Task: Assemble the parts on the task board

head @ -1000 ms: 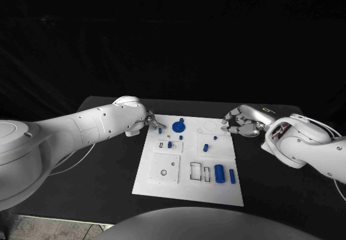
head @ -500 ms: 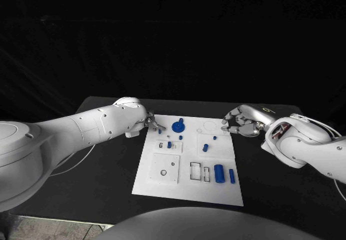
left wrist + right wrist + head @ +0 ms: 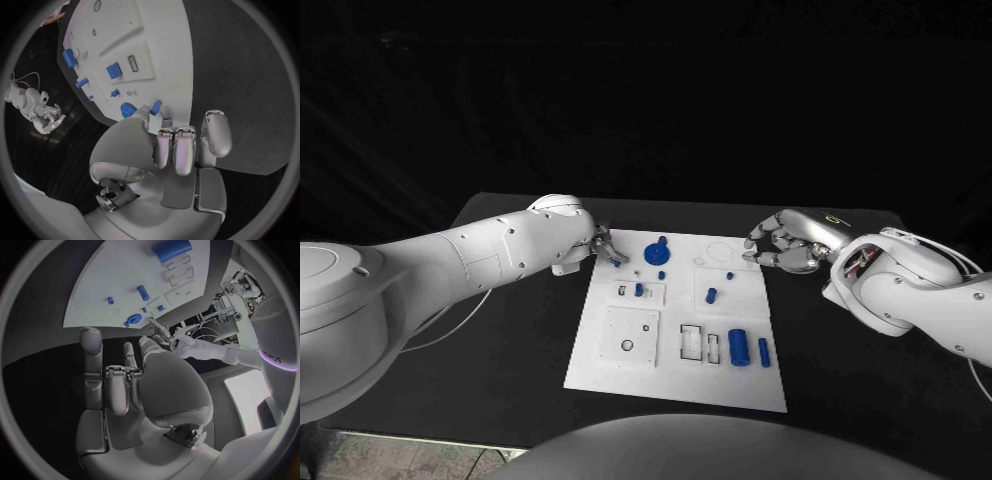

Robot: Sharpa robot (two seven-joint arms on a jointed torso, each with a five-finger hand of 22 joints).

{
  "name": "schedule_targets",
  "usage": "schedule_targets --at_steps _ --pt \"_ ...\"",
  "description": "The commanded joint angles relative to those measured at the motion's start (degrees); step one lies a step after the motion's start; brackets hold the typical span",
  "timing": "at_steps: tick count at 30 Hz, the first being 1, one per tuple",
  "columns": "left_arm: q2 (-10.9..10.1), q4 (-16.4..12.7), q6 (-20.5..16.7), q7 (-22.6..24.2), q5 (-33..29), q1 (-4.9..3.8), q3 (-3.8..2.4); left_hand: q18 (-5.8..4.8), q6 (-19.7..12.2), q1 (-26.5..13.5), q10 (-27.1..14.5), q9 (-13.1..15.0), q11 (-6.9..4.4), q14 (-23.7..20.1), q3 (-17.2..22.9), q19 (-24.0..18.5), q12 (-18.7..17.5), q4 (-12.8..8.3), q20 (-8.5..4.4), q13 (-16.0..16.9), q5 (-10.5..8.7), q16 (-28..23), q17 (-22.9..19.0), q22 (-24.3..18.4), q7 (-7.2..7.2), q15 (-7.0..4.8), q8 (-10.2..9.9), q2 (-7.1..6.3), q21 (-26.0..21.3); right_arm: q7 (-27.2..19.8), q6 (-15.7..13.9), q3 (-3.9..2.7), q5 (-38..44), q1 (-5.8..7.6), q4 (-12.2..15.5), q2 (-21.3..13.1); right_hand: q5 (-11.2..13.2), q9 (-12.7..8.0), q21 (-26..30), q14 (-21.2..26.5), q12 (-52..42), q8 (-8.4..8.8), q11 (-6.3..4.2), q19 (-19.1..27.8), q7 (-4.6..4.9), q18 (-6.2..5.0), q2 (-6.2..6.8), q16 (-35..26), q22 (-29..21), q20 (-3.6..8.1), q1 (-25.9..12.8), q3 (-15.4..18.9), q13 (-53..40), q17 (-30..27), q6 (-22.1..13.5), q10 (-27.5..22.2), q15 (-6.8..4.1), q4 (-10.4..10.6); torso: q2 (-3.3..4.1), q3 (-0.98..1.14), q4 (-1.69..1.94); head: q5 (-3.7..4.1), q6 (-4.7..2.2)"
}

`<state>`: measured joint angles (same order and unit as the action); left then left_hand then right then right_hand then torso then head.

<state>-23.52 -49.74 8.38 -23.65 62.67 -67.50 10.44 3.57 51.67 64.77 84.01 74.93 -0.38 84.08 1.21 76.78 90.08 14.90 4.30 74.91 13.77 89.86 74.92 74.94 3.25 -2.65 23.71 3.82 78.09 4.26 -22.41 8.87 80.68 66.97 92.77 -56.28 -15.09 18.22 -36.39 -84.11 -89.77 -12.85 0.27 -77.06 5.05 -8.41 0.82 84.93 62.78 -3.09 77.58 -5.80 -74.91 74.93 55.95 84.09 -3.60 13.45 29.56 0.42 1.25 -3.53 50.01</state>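
Black table is seen under the flat white task board, which lies in the middle of it. Near the board's far left corner the silver left hand is placed, and a small blue peg is pinched between its fingertips, just beside the round blue gear part. At the far right corner the silver right hand is held with its fingers curled in, and nothing is gripped. Two blue cylinders lie near the board's front right.

Left hand pinching small blue part, task board corner.
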Motion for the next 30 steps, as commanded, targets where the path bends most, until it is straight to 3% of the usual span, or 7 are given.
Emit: schedule_targets --at_steps 1,12,15,21,26,30 --pt "0.16 0.04 0.74 1.03 -0.26 0.01 -0.02 0.41 -0.33 1.06 5.99 1.22 0.26 5.92 0.35 -0.44 -0.08 -0.33 -0.19 15.09 1.48 0.14 15.08 6.35 -0.10 0.27 -0.32 -0.04 -0.41 -0.01 0.11 -0.01 0.04 -0.02 -0.05 -0.03 -0.32 0.09 0.28 -4.41 0.35 0.20 0.38 0.37 0.06 -0.63 -0.54 -0.21 -0.09 0.18 0.11 -0.09 -14.59 8.78 0.36 5.39 0.37 -0.13 0.01 0.02 0.00 0.02 -0.01" --pt "0.21 0.13 1.11 1.16 -0.97 0.01 -0.02 0.48 -0.21 3.61 5.99 1.12 -0.02 5.92 2.57 -0.60 -0.08 -0.85 -0.38 15.09 8.99 0.14 15.08 6.63 -0.44 0.04 -1.13 -0.42 -0.88 0.17 0.34 -0.01 -0.06 -0.02 -0.12 0.00 -0.41 0.09 0.38 -4.40 0.37 0.21 0.38 0.39 0.06 -0.64 -0.63 -0.25 -0.12 0.18 0.09 -0.13 -14.58 8.73 0.38 5.37 0.37 -0.10 -0.01 0.01 0.02 -0.11 -0.01" --pt "0.16 0.12 1.23 1.07 -1.34 0.01 -0.02 0.49 -0.10 4.54 5.99 1.02 -0.15 5.92 3.75 -0.62 -0.08 -1.11 -0.49 15.09 11.86 0.14 15.08 6.74 -0.57 -0.07 -1.49 -0.72 -1.02 0.22 0.42 -0.01 -0.09 -0.03 -0.17 0.02 -0.68 0.08 0.47 -4.39 0.39 0.26 0.36 0.40 0.03 -0.65 -0.80 -0.28 -0.12 0.17 0.20 -0.26 -14.55 8.69 0.38 5.35 0.37 -0.15 0.00 0.01 0.01 -0.08 -0.01" --pt "-0.18 -0.10 1.19 0.78 -2.45 0.01 -0.02 0.49 0.15 5.73 5.99 0.87 -0.30 5.92 6.25 -0.59 -0.08 -1.31 -0.63 15.09 16.04 0.14 15.08 6.97 -0.70 -0.21 -2.20 -1.37 -1.19 0.31 0.62 -0.01 -0.16 -0.03 -0.25 0.05 -2.81 0.07 0.74 -4.38 0.39 0.46 0.33 0.41 0.01 -0.68 -1.05 -0.32 -0.06 0.18 0.54 -0.70 -14.55 8.64 0.38 5.35 0.34 -0.40 -0.01 0.02 0.01 0.16 -0.01" --pt "-0.93 -1.09 0.20 0.47 -3.83 0.00 -0.02 0.45 0.39 6.22 5.99 0.81 -0.36 5.92 7.72 -0.42 -0.08 -1.44 -0.69 15.09 17.35 0.14 15.08 7.18 -0.76 -0.26 -2.57 -1.86 -1.14 0.37 0.71 -0.01 -0.19 -0.03 -0.26 -0.03 -3.63 0.07 0.91 -4.37 0.41 0.53 0.31 0.42 -0.01 -0.70 -1.09 -0.35 -0.05 0.19 0.63 -0.88 -14.54 8.60 0.40 5.34 0.33 -0.49 0.02 0.00 0.02 0.15 -0.01" --pt "-2.54 -3.70 -1.55 -0.20 -4.91 -0.05 -0.04 0.38 0.52 6.30 5.99 0.79 -0.39 5.92 8.23 -0.16 -0.08 -1.47 -0.71 15.09 17.77 0.14 15.08 7.36 -0.77 -0.31 -2.70 -2.16 -0.95 0.44 0.76 -0.01 -0.21 -0.03 -0.25 -0.16 -3.75 0.07 0.93 -4.37 0.44 0.54 0.30 0.42 -0.01 -0.70 -1.10 -0.36 -0.05 0.19 0.65 -0.91 -14.51 8.60 0.40 5.30 0.32 -0.50 -0.02 -0.01 0.05 0.14 -0.01"
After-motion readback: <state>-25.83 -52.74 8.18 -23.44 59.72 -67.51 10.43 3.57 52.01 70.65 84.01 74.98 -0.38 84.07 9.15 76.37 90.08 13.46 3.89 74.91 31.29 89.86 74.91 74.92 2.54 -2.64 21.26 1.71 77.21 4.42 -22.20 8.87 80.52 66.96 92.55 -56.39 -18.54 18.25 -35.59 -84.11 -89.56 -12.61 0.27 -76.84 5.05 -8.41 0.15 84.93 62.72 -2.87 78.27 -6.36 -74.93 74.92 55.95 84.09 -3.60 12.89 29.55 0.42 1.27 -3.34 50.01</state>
